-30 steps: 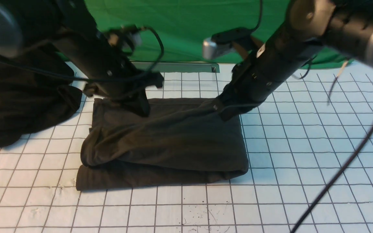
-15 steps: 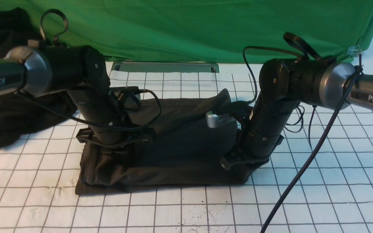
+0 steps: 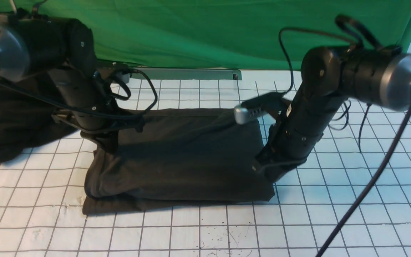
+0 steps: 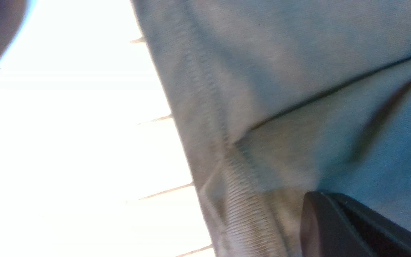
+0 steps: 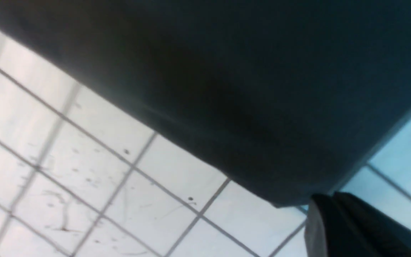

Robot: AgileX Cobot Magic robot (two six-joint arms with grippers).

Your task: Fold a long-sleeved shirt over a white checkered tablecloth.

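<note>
Shirt (image 3: 184, 157) folded into a dark block on the checkered tablecloth (image 3: 334, 200), my left gripper (image 3: 107, 144) at its far left corner, my right gripper (image 3: 271, 175) at its right edge, grip of both hidden, cannot tell, 1 black garment (image 3: 9, 121) heaped left.
</note>
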